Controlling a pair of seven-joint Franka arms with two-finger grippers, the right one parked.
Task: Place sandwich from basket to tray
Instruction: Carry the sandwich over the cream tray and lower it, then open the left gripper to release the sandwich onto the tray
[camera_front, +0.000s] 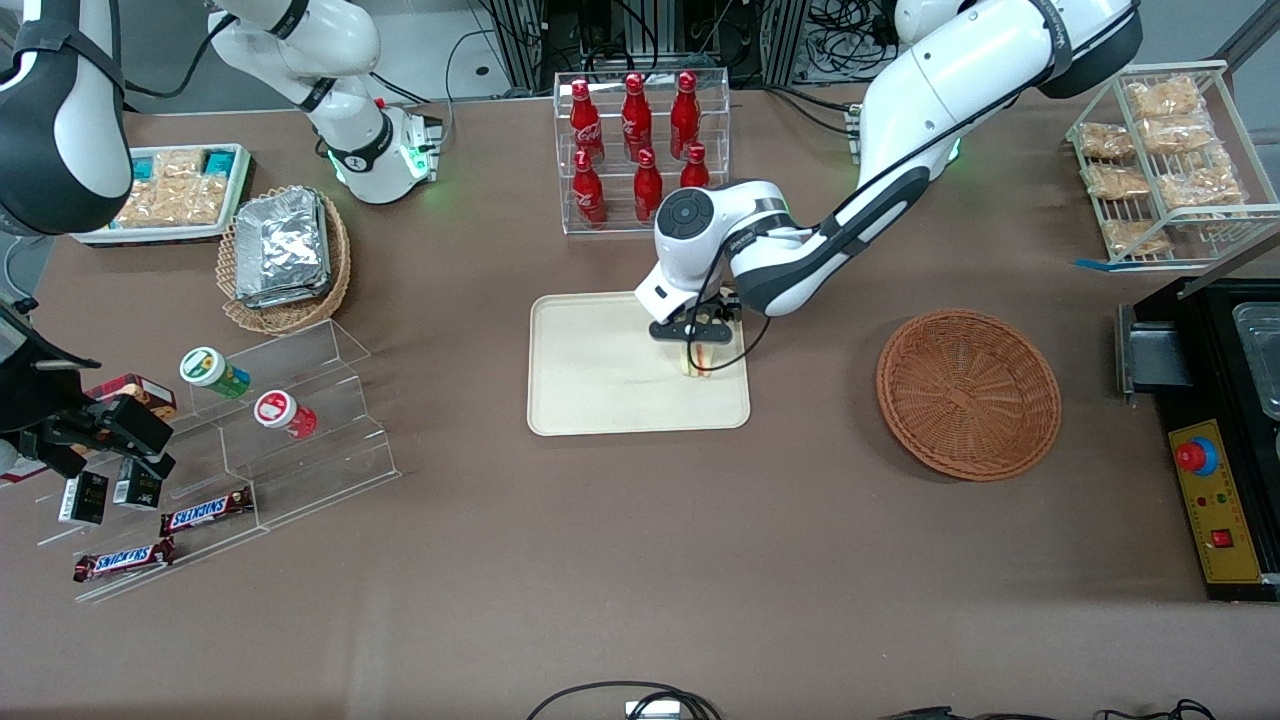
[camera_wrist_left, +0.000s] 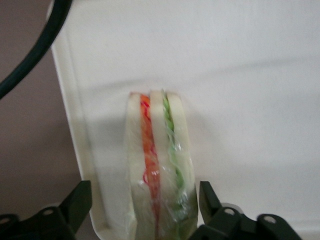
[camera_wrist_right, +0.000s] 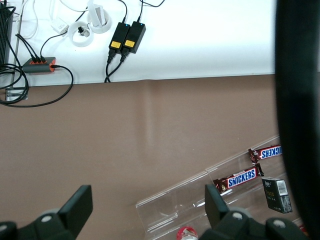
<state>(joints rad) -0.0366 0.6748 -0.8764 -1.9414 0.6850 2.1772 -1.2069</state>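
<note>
Item 1, sandwich (camera_wrist_left: 159, 165): wedge of white bread w/ orange-red and green filling, in clear film. Stands on edge on the tray (camera_front: 600, 400), at the tray's edge toward the working arm's end, about midway between its front-camera side and its bottle-rack side. Est. handling: light, soft, easily crushed; film prob. slippery. Best held across the two flat bread faces, low force; top-heavy on edge, may tip once let go.

Item 2, gripper (camera_front: 700, 345): directly above sandwich, fingers (camera_wrist_left: 77, 202) either side of it. Wrist view shows gaps betw. both fingers and bread, so spread, not pinching. Judged: release made or being made; task near done.

Item 3, basket (camera_front: 968, 392): round red-brown wicker, empty, on the surface (camera_front: 640, 560), well apart from tray toward working arm's end.

Other stock, untouched: red bottles (camera_front: 640, 130) in clear rack farther from front camera than tray; wire rack of snack bags (camera_front: 1160, 160); foil packets (camera_front: 282, 245) in tan basket and Snickers bars (camera_front: 205, 512) on acrylic steps toward parked arm's end.

Not visible / unclear: sandwich mostly covered by wrist in front view; its base contact w/ tray cut off in wrist view; fingertips cut off; whether it leans, can't tell.
</note>
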